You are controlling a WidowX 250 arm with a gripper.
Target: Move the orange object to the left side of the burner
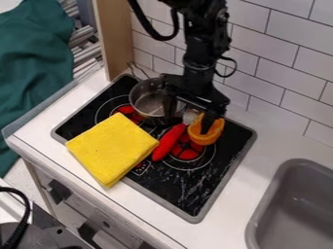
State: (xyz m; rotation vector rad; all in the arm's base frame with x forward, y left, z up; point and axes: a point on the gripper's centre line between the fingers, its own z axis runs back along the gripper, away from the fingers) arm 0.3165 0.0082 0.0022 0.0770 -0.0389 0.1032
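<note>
White tiles [296,73] with dark grout cover the wall behind the grey sink [254,219]. A white counter [228,221] borders the sink. Well apart from the sink, a wooden panel [113,31] stands upright; farther still from the sink is a dark green cloth [32,53].

The camera is looking down at a slant from above the front of the counter [270,138], facing the tiled wall [289,61], and standing fairly near: the stovetop [189,194] is taking the middle, the sink [259,214] running off lower right.
</note>
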